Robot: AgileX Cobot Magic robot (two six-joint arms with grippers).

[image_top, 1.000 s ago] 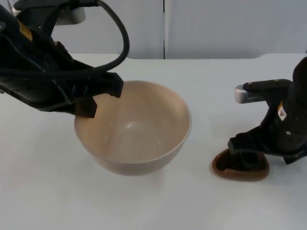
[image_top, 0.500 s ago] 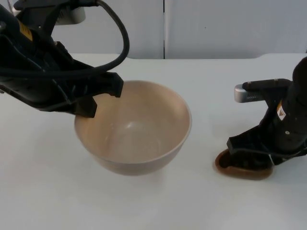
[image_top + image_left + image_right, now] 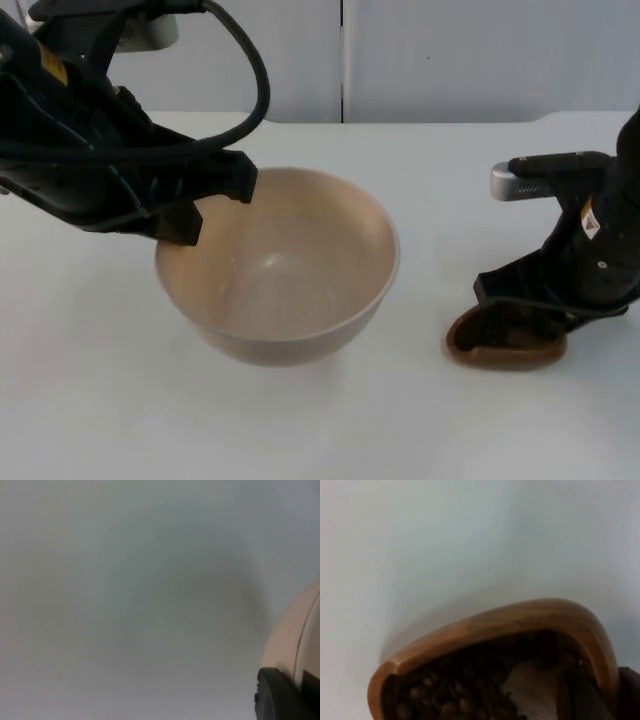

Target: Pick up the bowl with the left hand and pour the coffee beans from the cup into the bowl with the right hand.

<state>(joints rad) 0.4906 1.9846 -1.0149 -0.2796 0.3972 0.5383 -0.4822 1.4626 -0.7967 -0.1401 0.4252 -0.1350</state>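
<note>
A beige bowl (image 3: 290, 270) sits left of the table's centre, and my left gripper (image 3: 185, 215) is shut on its left rim. In the left wrist view the bowl's outer wall (image 3: 295, 645) rises beside one black fingertip (image 3: 280, 695), with the bowl's shadow on the table below. A small brown wooden cup (image 3: 505, 345) with dark coffee beans (image 3: 455, 690) is at the right. My right gripper (image 3: 525, 310) comes down on the cup's far rim and is shut on it. The cup's rim (image 3: 495, 622) looks tilted, with a fingertip (image 3: 630, 690) outside it.
The white table (image 3: 100, 400) ends at the grey partition wall (image 3: 450, 60). A gap of bare table lies between the bowl and the cup. A pale piece of my left gripper shows at the back.
The right gripper's fingers have closed onto the cup's rim, and the arm has risen slightly, tipping the cup. The left arm and the bowl have stayed still.
</note>
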